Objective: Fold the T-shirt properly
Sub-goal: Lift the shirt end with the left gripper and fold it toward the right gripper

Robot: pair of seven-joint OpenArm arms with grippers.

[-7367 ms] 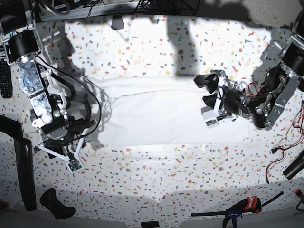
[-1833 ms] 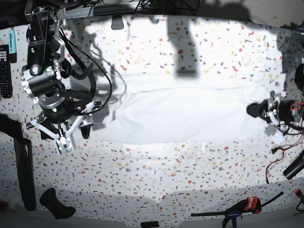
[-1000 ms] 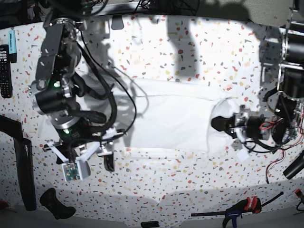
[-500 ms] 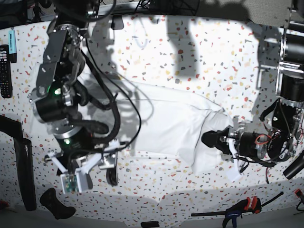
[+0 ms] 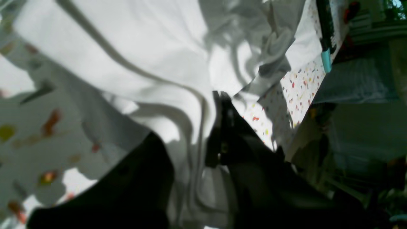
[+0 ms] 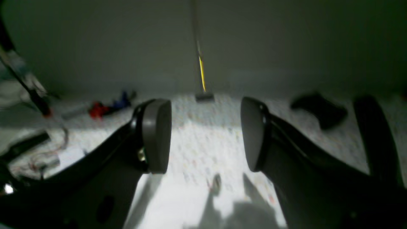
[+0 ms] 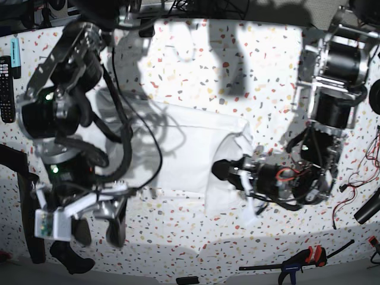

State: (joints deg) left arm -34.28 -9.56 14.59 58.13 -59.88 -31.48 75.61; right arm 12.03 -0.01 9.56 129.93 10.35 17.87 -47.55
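The white T-shirt (image 7: 178,145) lies in the middle of the speckled table, its right end lifted and drawn over to the left. My left gripper (image 7: 222,171) is shut on that cloth edge and holds it above the shirt. In the left wrist view the dark fingers (image 5: 222,133) pinch a bunched fold of the T-shirt (image 5: 127,47). My right gripper (image 7: 98,230) hangs above the table's front left, off the shirt. In the right wrist view it is open and empty (image 6: 205,136), with only blurred tabletop between the pads (image 6: 155,140).
A black remote (image 7: 6,89) lies at the left edge. A black controller (image 7: 70,258) and a black strap (image 7: 29,214) are at the front left. A clamp (image 7: 297,262) lies at the front right. Red wires (image 7: 356,178) trail at the right.
My left gripper has moved further left, carrying the shirt's right end over the body. My right arm has swung toward the front edge, its gripper still open.
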